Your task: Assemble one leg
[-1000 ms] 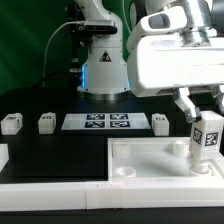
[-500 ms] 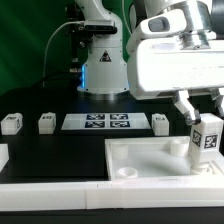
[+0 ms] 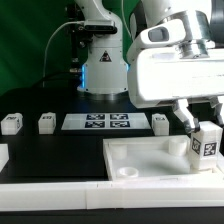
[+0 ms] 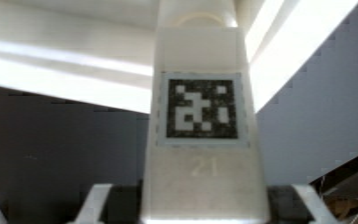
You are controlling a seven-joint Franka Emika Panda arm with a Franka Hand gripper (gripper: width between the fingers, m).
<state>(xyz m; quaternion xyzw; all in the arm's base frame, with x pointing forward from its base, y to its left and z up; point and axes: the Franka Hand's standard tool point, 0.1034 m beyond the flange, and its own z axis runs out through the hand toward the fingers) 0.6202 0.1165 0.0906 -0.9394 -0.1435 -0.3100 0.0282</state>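
Observation:
My gripper [image 3: 207,138] is shut on a white leg [image 3: 207,142] with a black-and-white tag on its side. It holds the leg upright over the near right corner of the large white tray-like part [image 3: 150,158]. In the wrist view the leg [image 4: 204,110] fills the middle, its tag facing the camera, with my gripper [image 4: 201,205] closed on its near end. Three more legs lie on the black table: two on the exterior view's left [image 3: 11,123] [image 3: 46,122] and one [image 3: 160,122] beside the marker board.
The marker board [image 3: 106,122] lies flat at the table's middle. The arm's base [image 3: 103,70] stands behind it. A round socket [image 3: 122,172] shows in the tray's near left corner. A white piece [image 3: 3,156] sits at the exterior view's left edge.
My gripper has moved down with the leg, bringing it lower over the tray's near right corner.

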